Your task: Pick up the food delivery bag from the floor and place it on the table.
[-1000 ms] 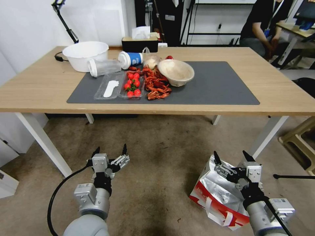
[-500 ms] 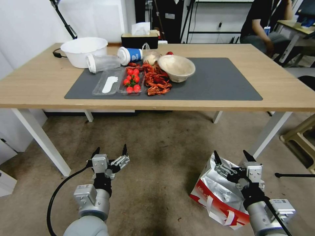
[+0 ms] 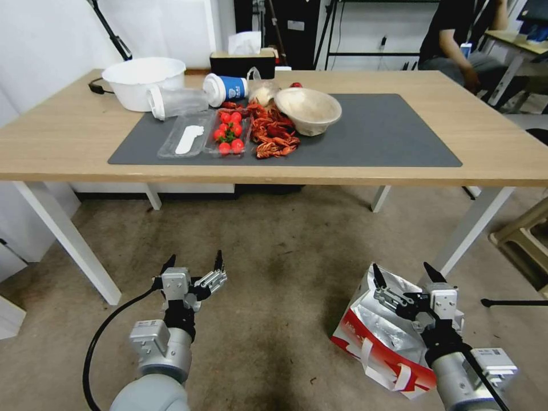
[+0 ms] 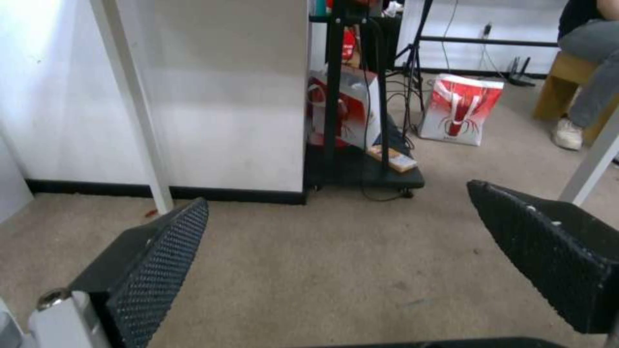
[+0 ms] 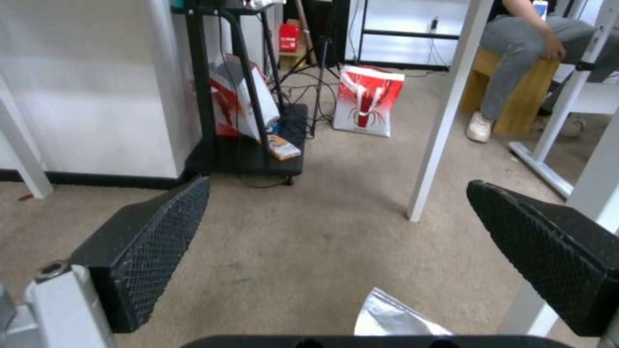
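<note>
The bag sits on the floor, mouth open and foil lining showing, in front of the table and close to its right-hand white leg. The right gripper hangs above the bag's open top with its jaws spread wide and nothing between them; the right wrist view catches a corner of the foil just below those jaws. The left gripper is held over bare carpet well to the left of the bag, its jaws also spread and empty.

Judging by this, the task has barely begun: no handle or edge is gripped, the bag has not been lifted, and both the pick and the placing remain. The right half of the grey mat lies free, while bowls, cups and a tray of tomatoes crowd its left half, so the free side looks the likelier landing spot.
</note>
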Controlling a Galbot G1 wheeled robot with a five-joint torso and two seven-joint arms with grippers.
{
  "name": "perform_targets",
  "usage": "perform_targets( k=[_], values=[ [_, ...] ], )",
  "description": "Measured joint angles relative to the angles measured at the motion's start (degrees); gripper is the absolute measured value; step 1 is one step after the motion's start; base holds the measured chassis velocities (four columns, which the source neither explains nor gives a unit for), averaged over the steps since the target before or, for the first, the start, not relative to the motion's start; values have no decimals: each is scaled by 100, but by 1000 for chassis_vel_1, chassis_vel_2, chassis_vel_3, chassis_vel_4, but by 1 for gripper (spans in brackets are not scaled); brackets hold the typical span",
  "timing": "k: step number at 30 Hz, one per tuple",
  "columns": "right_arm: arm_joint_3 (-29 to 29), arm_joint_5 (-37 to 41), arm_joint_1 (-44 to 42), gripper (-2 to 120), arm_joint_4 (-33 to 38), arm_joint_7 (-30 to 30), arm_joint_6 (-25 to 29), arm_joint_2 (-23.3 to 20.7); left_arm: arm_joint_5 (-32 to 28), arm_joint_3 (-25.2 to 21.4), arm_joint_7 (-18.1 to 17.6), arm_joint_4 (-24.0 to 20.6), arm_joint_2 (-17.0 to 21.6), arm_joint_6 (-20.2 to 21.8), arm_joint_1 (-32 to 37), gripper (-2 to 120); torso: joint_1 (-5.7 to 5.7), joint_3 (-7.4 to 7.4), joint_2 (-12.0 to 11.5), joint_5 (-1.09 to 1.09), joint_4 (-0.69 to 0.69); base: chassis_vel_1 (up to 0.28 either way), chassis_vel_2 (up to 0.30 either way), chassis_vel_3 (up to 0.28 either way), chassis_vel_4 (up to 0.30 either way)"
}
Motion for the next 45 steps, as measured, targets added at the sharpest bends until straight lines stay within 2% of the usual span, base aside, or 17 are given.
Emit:
perform_targets(
  k=[25, 30, 32, 45],
  values=[
    [-17, 19, 10, 100, -16, -6, -8, -15, 55, -35, -14, -38, -25, -24, 44, 100, -178, -403, -579, 0, 0, 0, 0, 0, 0],
    [-24, 10, 10, 100, -21, 2, -2, 1, 60, -35, -19, -39, -27, -58, 53, 100, -202, -447, -648, 0, 0, 0, 0, 0, 0],
    [-30, -4, 8, 100, -27, 1, 1, 23, 70, -26, -25, -21, -36, -67, 43, 100, -221, -515, -734, 0, 0, 0, 0, 0, 0],
    [-14, -21, -20, 100, -17, -13, 10, 16, 74, -5, -25, -10, -17, -62, 1, 100, -285, -724, -1007, 0, 0, 0, 0, 0, 0]
  ],
)
